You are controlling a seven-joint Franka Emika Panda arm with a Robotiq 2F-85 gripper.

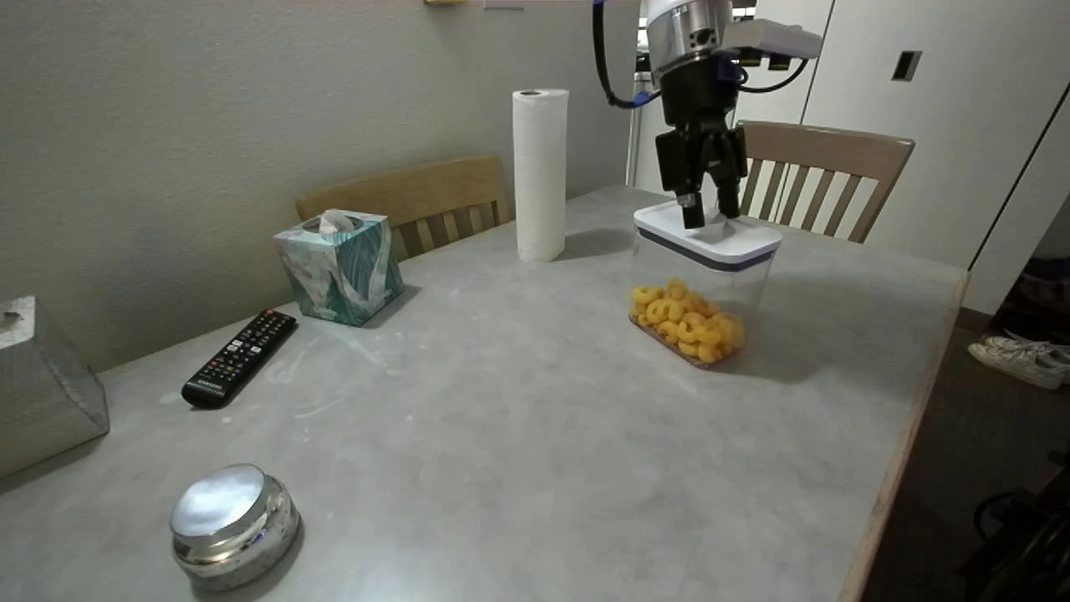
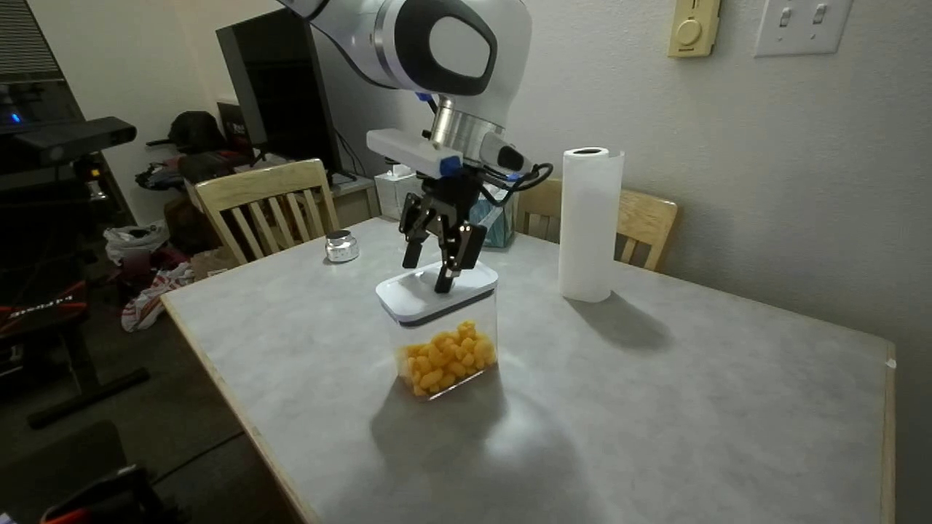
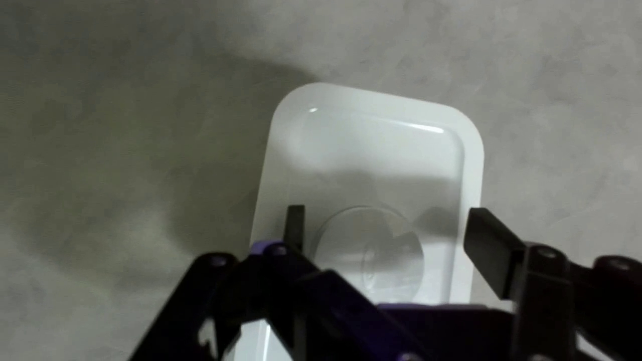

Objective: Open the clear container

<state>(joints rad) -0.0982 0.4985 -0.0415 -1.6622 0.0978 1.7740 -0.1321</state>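
Observation:
The clear container [image 1: 706,288] stands upright on the table with yellow ring-shaped pieces in its lower part; it also shows in an exterior view [image 2: 445,356]. Its white lid [image 1: 748,242] with a dark grey band sits on top, seen also in an exterior view [image 2: 408,295]. In the wrist view the lid [image 3: 371,140] has a round disc [image 3: 371,250] in its middle. My gripper [image 1: 710,211] points down over the lid, its fingers apart with nothing held; it shows in an exterior view [image 2: 428,271]. In the wrist view the gripper [image 3: 388,235] has its fingertips on either side of the disc. I cannot tell whether they touch the lid.
A paper towel roll [image 1: 540,176] stands behind the container. A teal tissue box [image 1: 341,267], a black remote [image 1: 241,358], a grey box [image 1: 50,393] and a round metal tin [image 1: 234,527] are on the table [image 1: 501,468]. Chairs [image 1: 827,163] stand at its edges.

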